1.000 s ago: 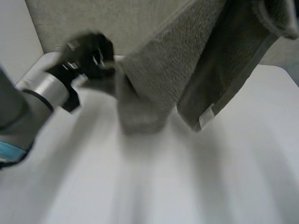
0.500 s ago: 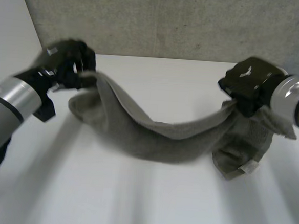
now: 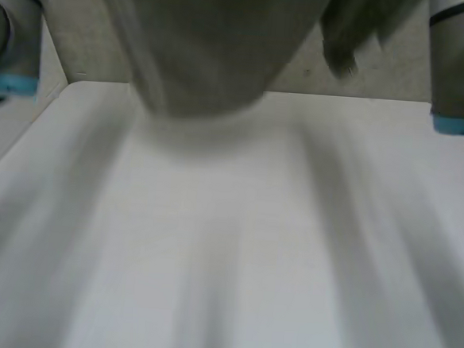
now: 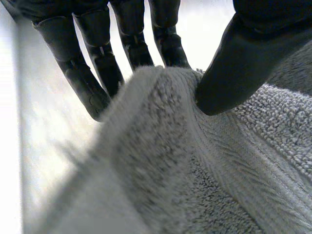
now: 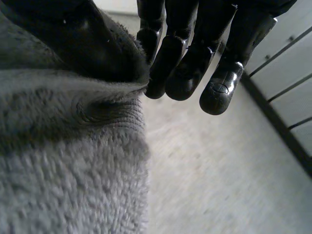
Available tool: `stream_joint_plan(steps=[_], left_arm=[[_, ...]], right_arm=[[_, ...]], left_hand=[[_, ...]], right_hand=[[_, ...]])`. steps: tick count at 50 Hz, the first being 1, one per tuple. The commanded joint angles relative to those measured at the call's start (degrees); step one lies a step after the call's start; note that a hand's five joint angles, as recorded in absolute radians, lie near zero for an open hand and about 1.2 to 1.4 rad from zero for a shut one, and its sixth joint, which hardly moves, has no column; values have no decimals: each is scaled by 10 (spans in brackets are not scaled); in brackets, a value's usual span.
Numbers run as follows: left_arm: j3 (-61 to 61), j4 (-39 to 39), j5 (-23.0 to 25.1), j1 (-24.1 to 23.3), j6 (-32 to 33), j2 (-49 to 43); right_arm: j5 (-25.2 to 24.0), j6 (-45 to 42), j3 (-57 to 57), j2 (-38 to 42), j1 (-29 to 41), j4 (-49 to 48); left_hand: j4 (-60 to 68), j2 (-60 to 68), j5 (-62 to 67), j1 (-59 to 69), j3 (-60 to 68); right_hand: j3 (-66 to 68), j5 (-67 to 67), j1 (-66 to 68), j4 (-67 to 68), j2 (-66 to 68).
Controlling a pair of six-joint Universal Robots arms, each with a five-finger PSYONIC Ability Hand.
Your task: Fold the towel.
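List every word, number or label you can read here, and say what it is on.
None can be read.
The towel has what looks like a small pale tag, too blurred to read.
No text shows on the left hand, the right hand or the table.

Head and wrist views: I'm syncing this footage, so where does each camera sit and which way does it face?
Head view: behind the robot, facing down at the table; left arm, right arm and lifted towel show.
Left wrist view: along the left robot hand pinching the towel.
Right wrist view: along the right robot hand pinching the towel.
Shared: the towel.
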Motion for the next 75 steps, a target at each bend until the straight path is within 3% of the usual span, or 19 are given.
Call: stream_joint_plan(steps=[1,3,8,16,27,38,47,54,61,63,75], left_arm=[[-7,40,3,12,-7,19],[-29,32,13,18,-3,20],[-190,35,115,56,3,27],[-394,39,186,69,56,28],[-543,34,183,105,141,30],[-565,33,183,107,135,55],[-580,48,185,112,143,47],[-574,77,184,114,146,3],[-560,73,183,112,182,-28],[-562,73,183,109,209,-27],[-593,80,183,113,220,18]], right_arm=[[-70,8,-53,17,-7,185],[-84,-1,-76,43,-10,288],[-88,-45,-67,66,-10,367],[-90,-114,51,107,-3,376],[-77,-150,196,167,7,368],[-19,-119,280,112,6,365],[-11,-40,301,100,-1,352],[-12,-30,299,103,-2,346],[-11,-30,307,103,-2,321],[-11,-30,310,104,-3,312],[-11,-30,314,110,-2,309]], left_hand=[[23,22,18,31,9],[23,22,18,31,9],[23,22,18,31,9],[23,22,18,31,9],[23,22,18,31,9],[23,22,18,31,9],[23,22,18,31,9],[23,22,18,31,9],[-185,-186,-190,-178,-200],[-321,-322,-326,-313,-335],[-451,-451,-455,-443,-465]], right_hand=[[30,30,55,37,32],[30,30,55,37,32],[30,30,55,37,32],[30,30,55,37,32],[30,30,55,37,32],[30,30,55,37,32],[30,30,55,37,32],[30,30,55,37,32],[30,30,55,37,32],[30,30,55,37,32],[30,30,55,37,32]])
